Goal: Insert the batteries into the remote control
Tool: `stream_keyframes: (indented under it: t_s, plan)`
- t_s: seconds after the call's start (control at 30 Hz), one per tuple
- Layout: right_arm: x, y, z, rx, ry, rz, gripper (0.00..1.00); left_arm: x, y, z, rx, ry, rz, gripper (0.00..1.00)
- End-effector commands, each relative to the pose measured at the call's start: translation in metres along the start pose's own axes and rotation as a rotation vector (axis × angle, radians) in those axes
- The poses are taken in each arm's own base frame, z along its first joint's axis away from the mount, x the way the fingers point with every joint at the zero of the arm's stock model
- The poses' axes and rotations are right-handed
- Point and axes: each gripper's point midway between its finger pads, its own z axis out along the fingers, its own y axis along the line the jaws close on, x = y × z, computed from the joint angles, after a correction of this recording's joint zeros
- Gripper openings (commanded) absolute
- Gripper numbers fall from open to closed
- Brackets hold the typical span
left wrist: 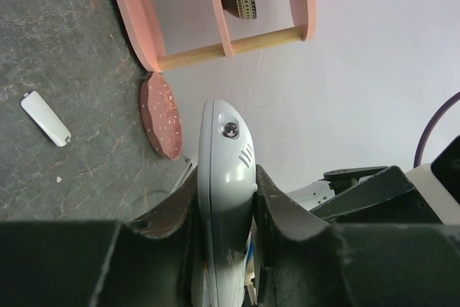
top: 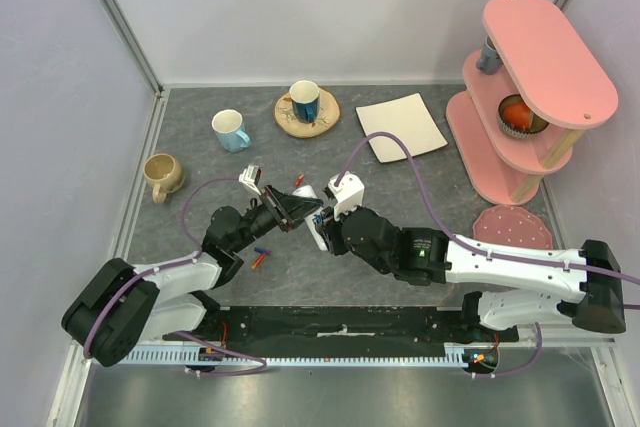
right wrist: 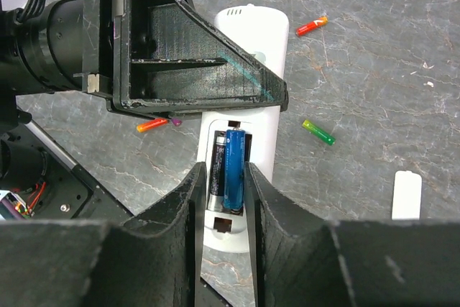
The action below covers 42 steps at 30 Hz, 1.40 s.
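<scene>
We saw the left gripper (left wrist: 226, 177) clamped tight on the white remote control (right wrist: 251, 34), holding it off the grey table (right wrist: 359, 70) with its open battery compartment turned toward the right wrist camera. The right gripper (right wrist: 224, 174) hung over that compartment, its jaws parted a little on either side of a blue battery (right wrist: 233, 167) lying in the slot; it seemed not to pinch it. On the table, 1 red-orange battery (right wrist: 313, 26) lay at 1 o'clock from the remote control, 1 green battery (right wrist: 318, 132) at 3 o'clock and 1 orange battery (right wrist: 154, 125) at 9 o'clock. A white cover (right wrist: 407, 193) lay at 4 o'clock.
</scene>
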Motion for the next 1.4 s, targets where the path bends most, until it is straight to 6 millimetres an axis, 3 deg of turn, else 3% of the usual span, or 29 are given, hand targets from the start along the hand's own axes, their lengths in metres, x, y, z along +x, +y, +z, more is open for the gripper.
stream_keyframes:
  t_s: [0.0, 0.33, 0.63, 0.73, 0.83, 0.9, 0.93, 0.97, 1.03, 1.07, 1.13, 1.33, 1.37]
  plan:
    - [0.008, -0.007, -0.002, 0.036, 0.046, -0.019, 0.35, -0.007, -0.058, 0.002, 0.191, -0.016, 0.071, 0.02]
    - [-0.038, -0.010, -0.017, 0.073, -0.051, 0.025, 0.57, -0.004, -0.049, 0.002, 0.167, -0.006, 0.073, 0.02]
    - [-0.070, -0.009, -0.036, 0.044, -0.139, 0.100, 0.69, -0.001, -0.040, -0.001, 0.146, 0.002, 0.079, 0.02]
    - [-0.076, -0.013, -0.041, 0.033, -0.191, 0.199, 0.82, 0.000, -0.036, -0.001, 0.137, 0.005, 0.081, 0.02]
    - [-0.073, -0.015, -0.036, -0.015, -0.161, 0.288, 0.88, 0.001, -0.037, -0.002, 0.149, 0.005, 0.089, 0.02]
    - [-0.063, -0.005, -0.032, -0.100, -0.096, 0.318, 0.92, 0.000, -0.040, -0.003, 0.163, 0.004, 0.097, 0.02]
    - [-0.063, -0.011, -0.028, -0.103, -0.090, 0.343, 0.93, 0.000, -0.042, -0.003, 0.171, 0.002, 0.102, 0.02]
    - [-0.053, -0.007, -0.026, -0.143, -0.048, 0.378, 0.94, 0.000, -0.042, -0.003, 0.174, 0.001, 0.105, 0.02]
    - [-0.057, -0.012, -0.024, -0.171, -0.066, 0.440, 0.96, -0.001, -0.047, -0.003, 0.194, -0.004, 0.112, 0.02]
    - [-0.047, -0.013, -0.021, -0.183, -0.045, 0.477, 0.97, -0.001, -0.047, -0.003, 0.195, -0.006, 0.112, 0.02]
    - [-0.050, -0.013, -0.022, -0.234, -0.060, 0.526, 0.97, -0.002, -0.050, -0.003, 0.209, -0.009, 0.118, 0.02]
    - [-0.033, -0.011, -0.012, -0.278, -0.016, 0.606, 0.97, -0.003, -0.050, -0.002, 0.214, -0.013, 0.118, 0.02]
    - [-0.040, -0.009, -0.013, -0.296, -0.042, 0.620, 0.97, -0.003, -0.050, -0.002, 0.214, -0.013, 0.118, 0.02]
